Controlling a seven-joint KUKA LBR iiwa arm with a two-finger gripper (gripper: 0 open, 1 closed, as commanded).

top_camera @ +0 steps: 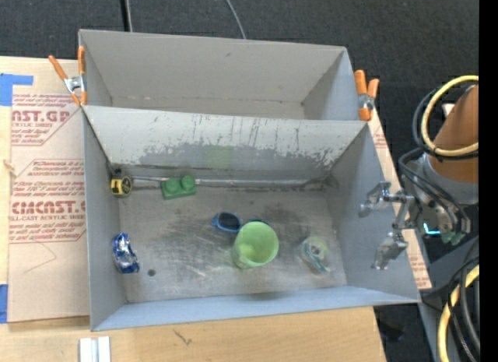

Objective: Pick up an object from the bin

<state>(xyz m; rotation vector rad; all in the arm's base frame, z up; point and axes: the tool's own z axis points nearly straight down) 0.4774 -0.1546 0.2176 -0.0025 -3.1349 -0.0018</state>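
Crumpled blue wrapper [123,253] lies farthest left of the fingers [387,251]; green block [178,188] sits further back; blue dish [226,221] just beside green cup [255,244]; pale greenish lump [316,253] nearest them; gripper [371,237] hangs over the bin [366,166] wall, fingers wide, empty.

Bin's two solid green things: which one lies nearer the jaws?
The light green cup, mid-floor toward the front. The darker green block lies farther left, at the back of the floor.
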